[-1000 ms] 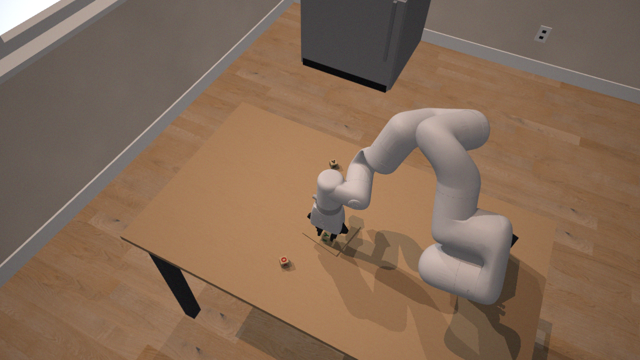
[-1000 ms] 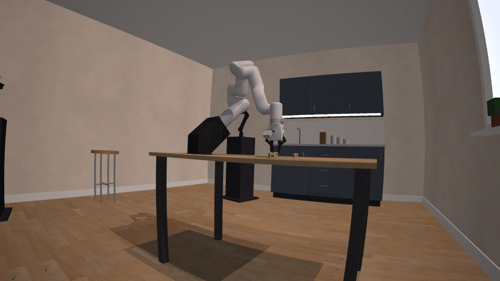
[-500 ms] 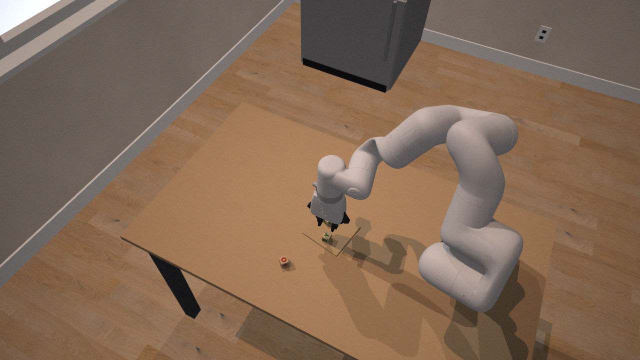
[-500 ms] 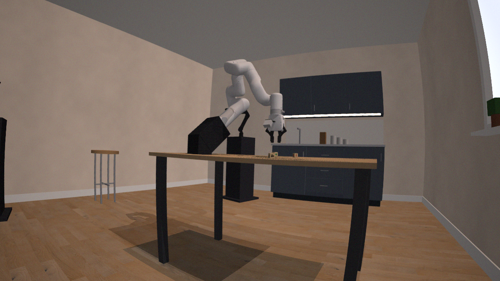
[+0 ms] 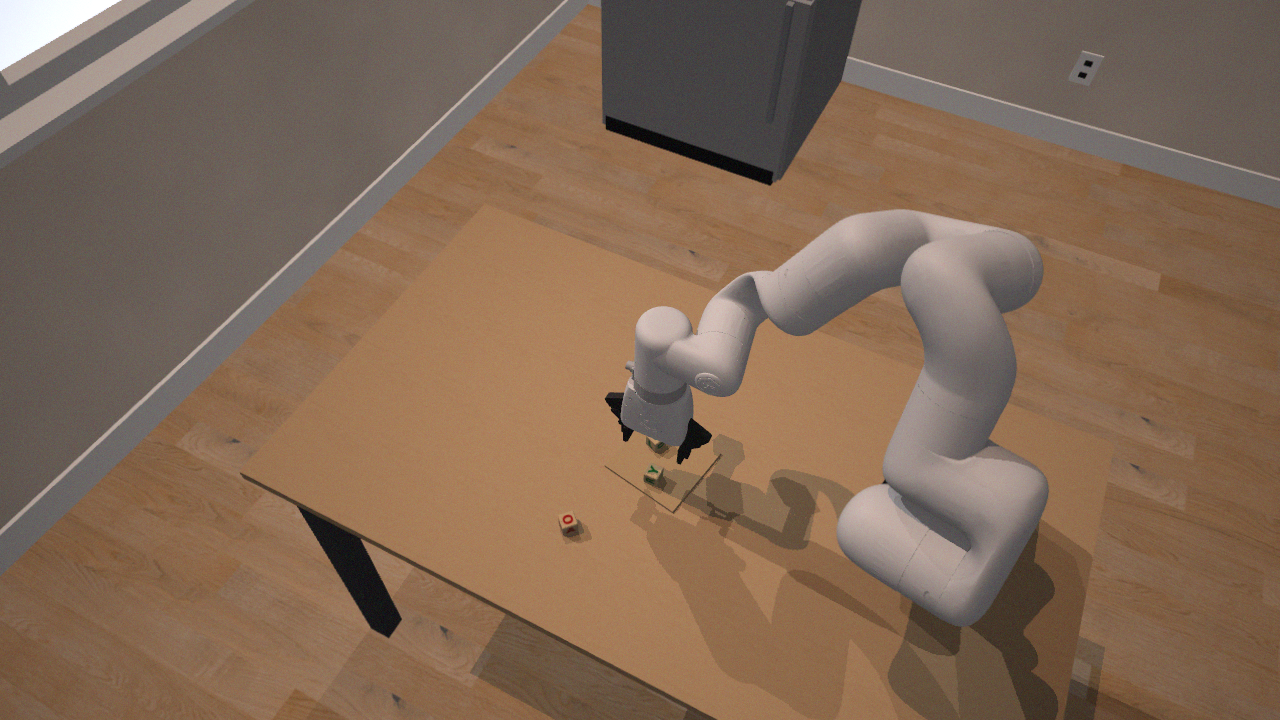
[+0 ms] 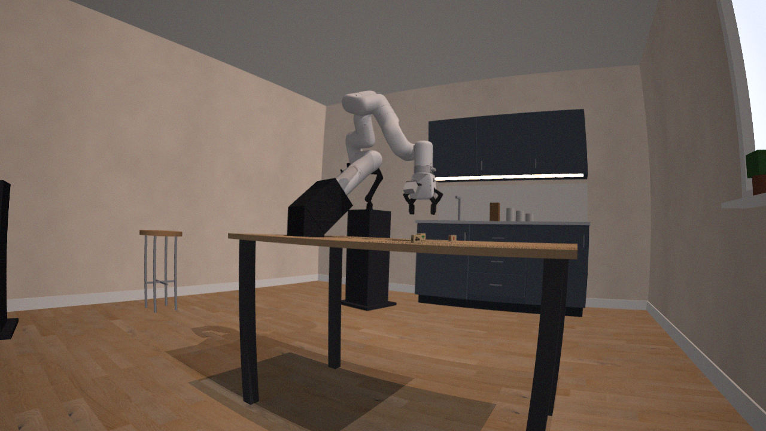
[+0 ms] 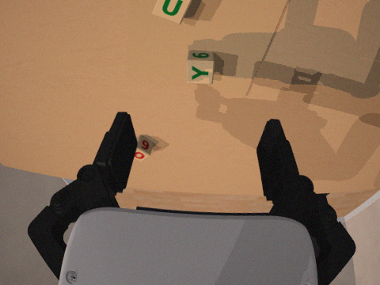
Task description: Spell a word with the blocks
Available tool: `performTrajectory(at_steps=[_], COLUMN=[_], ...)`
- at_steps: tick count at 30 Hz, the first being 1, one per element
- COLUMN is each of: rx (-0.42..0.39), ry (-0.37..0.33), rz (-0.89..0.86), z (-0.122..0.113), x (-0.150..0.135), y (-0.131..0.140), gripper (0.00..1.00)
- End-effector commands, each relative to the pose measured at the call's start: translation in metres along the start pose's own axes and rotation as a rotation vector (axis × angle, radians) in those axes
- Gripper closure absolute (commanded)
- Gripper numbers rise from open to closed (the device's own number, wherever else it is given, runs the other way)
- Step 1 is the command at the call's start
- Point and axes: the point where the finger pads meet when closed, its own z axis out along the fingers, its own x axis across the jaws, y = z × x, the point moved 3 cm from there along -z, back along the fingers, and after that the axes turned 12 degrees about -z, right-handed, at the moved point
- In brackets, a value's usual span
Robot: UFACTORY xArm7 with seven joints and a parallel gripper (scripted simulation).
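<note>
My gripper (image 5: 654,447) is open and empty, hovering well above the table; it also shows in the side view (image 6: 422,206) and the wrist view (image 7: 196,127). The Y block (image 5: 654,476) (image 7: 201,66) lies just inside the faint corner outline of the table-coloured mat (image 5: 682,483), green Y on top and a 6 on its side. The U block (image 7: 172,5) lies close beside it, mostly hidden under my gripper in the overhead view (image 5: 658,443). The O block (image 5: 569,523), with a red letter, lies apart and off the mat toward the table's front edge; in the wrist view (image 7: 142,147) my left finger partly covers it. The fourth block is hidden by my arm in the overhead view.
My arm's base (image 5: 939,537) stands on the table at the right and throws shadows across the mat. A grey cabinet (image 5: 725,80) stands on the floor beyond the table. The table's front edge (image 5: 429,573) runs close to the O block.
</note>
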Motion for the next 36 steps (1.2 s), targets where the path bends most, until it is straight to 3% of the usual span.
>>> performTrajectory(at_steps=[1,8,23,24,36], rx=[0.002,0.002,0.002,0.002,0.002], ry=[-0.003,-0.003,-0.003,-0.003,-0.003], rz=[0.0,0.005,0.419,0.419,0.419], z=[-0.001,-0.001,0.007,0.007,0.007], x=[-0.001,-0.001,-0.01,-0.01,-0.01], y=[-0.001,-0.002,-0.065,-0.065,-0.065], gripper=[0.0,0.0,0.0,0.37,0.37])
